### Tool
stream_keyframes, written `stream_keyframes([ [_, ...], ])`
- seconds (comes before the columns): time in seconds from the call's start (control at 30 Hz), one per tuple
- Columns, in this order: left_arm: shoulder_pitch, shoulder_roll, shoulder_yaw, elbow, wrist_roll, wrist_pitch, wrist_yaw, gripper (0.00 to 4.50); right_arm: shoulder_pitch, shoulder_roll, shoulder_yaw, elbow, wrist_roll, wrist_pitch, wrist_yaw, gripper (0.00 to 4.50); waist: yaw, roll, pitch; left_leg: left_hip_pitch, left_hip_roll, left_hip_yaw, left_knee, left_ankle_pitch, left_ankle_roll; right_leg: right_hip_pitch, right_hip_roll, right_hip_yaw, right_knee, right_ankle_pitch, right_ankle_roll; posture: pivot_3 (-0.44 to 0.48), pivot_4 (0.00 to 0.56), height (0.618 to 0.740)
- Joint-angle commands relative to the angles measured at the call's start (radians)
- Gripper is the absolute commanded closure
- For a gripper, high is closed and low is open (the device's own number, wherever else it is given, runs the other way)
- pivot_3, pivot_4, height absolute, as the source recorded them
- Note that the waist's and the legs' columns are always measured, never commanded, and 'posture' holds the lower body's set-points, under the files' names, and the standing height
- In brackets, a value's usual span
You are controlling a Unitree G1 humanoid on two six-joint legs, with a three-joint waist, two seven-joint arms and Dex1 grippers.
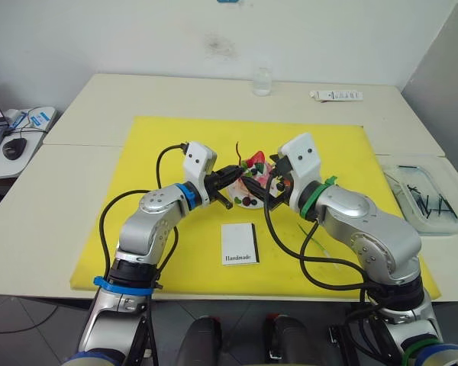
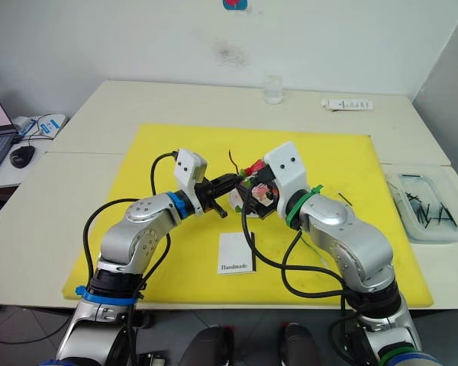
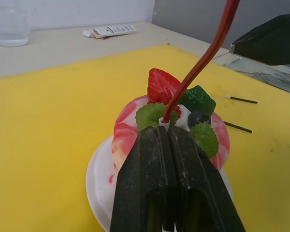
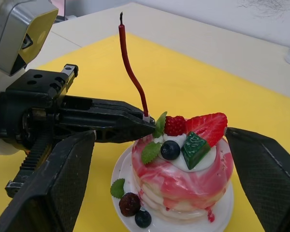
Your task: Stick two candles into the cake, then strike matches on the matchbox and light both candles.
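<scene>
A small round pink-and-white layered cake (image 4: 183,181) on a white plate (image 4: 221,212) is seen at the centre of the head views, on a yellow mat (image 1: 137,229) spread over a pale surface (image 1: 53,221). The cake is topped with a red strawberry (image 4: 207,125), green leaves and dark berries.

The left tool (image 4: 144,124) is reached in from the left of the head views, its black fingers pressed together at the top edge of the cake, pinching the base of a thin, wavy red candle (image 4: 130,72). The candle is stood nearly upright in the cake, beside the strawberry, with its dark tip uppermost.

The right tool (image 4: 159,169) is held at the cake from the right of the head views. Its two broad black fingers (image 4: 53,183) are spread wide, one on either side of the cake, and neither is seen touching it.

A flat white rectangular matchbox (image 1: 240,244) printed "Handmade" is laid on the mat below the cake, near the lower centre of the head views. Two short dark matches (image 3: 241,100) are laid on the mat beside the cake, well apart from the box.

A clear glass (image 1: 262,81) is placed at the upper centre, a white tube (image 1: 336,95) to its right, and a clear tray of dark sticks (image 1: 427,198) at the right edge.
</scene>
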Motion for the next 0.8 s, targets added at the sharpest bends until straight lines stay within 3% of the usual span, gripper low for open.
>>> stream_keyframes([
  [0.03, -0.007, -0.003, -0.011, 0.002, 0.020, -0.027, -0.010, 4.50, -0.010, 0.005, -0.029, -0.033, -0.005, -0.010, 0.005, 0.04, 0.000, 0.000, 0.000, 0.000, 0.000, 0.000, 0.000, 0.000, 0.000, 0.000, 0.000, 0.000, 0.000, 0.000, 0.000, 0.000, 0.150, 0.740],
  [0.13, -0.008, -0.006, -0.008, 0.005, 0.024, -0.034, -0.012, 4.50, -0.010, 0.005, -0.029, -0.032, -0.006, -0.010, 0.006, 0.04, 0.000, 0.000, 0.000, 0.000, 0.000, 0.000, 0.000, 0.000, 0.000, 0.000, 0.000, 0.000, 0.000, 0.000, 0.000, 0.000, 0.150, 0.740],
  [0.4, -0.015, -0.001, 0.015, -0.002, 0.017, -0.028, -0.010, 2.13, -0.019, 0.012, -0.031, -0.026, -0.007, -0.014, 0.013, 0.00, 0.000, 0.000, 0.000, 0.000, 0.000, 0.000, 0.000, 0.000, 0.000, 0.000, 0.000, 0.000, 0.000, 0.000, 0.000, 0.000, 0.150, 0.740],
  [0.8, 0.018, 0.045, 0.054, -0.073, 0.000, 0.014, -0.002, 2.13, -0.014, 0.006, -0.036, -0.026, -0.006, -0.015, 0.023, 0.00, 0.000, 0.000, 0.000, 0.000, 0.000, 0.000, 0.000, 0.000, 0.000, 0.000, 0.000, 0.000, 0.000, 0.000, 0.000, 0.000, 0.150, 0.740],
])
